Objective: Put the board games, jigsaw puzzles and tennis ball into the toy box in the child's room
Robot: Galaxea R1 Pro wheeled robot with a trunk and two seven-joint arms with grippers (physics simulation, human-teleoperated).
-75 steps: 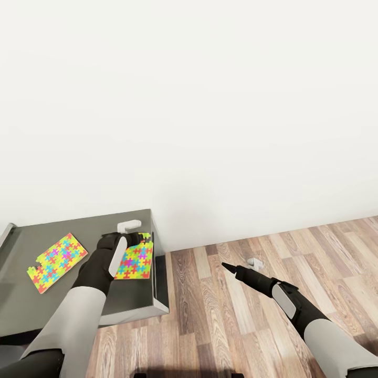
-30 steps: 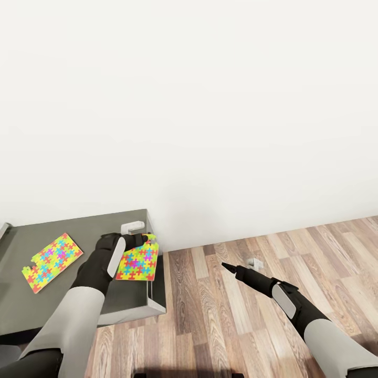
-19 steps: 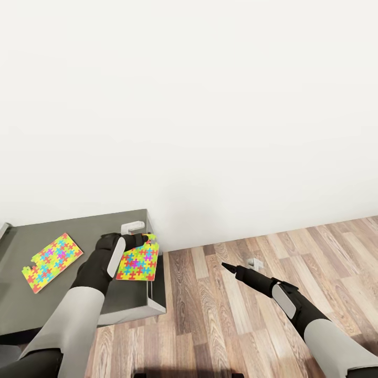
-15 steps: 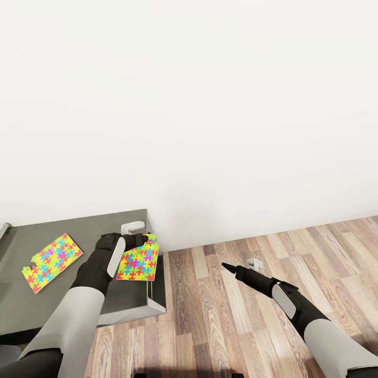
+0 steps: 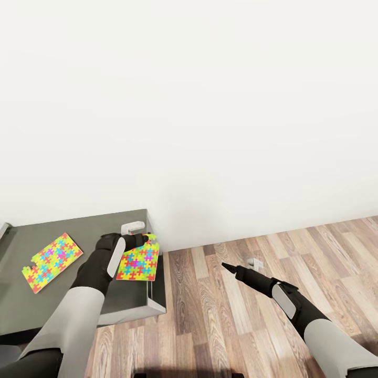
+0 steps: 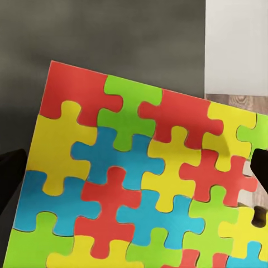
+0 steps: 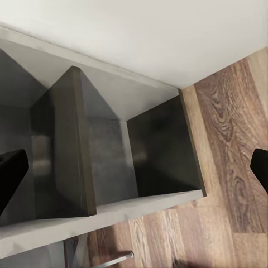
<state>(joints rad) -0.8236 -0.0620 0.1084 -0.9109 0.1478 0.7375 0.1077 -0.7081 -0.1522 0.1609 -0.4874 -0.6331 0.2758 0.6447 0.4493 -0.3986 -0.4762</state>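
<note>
Since the earliest frame the whole head view has shifted slightly, so the camera has moved; beyond that, the jigsaw puzzle (image 5: 137, 263) at the left gripper (image 5: 142, 240) now overhangs the worktop (image 5: 79, 231) edge, where before it lay right at that edge. Over the last second nothing has visibly changed.

The left gripper sits at the puzzle's far edge, lower left of the frame. In the left wrist view the puzzle (image 6: 139, 184) lies between the dark fingers (image 6: 11, 178) at either side; they are wide open, and contact itself is not plainly visible. Its long axis runs roughly away from the robot, both ends level.

The panel is thin and jagged-edged, of interlocked red, yellow, blue and green pieces. A second jigsaw puzzle (image 5: 51, 261) lies flat on the worktop, well apart, further left.

The right gripper (image 5: 227, 267) hangs over the wood floor (image 5: 220, 325) at lower right, holding nothing, fingers parted in the right wrist view. The left arm is clearly the nearer to both puzzles.
</note>
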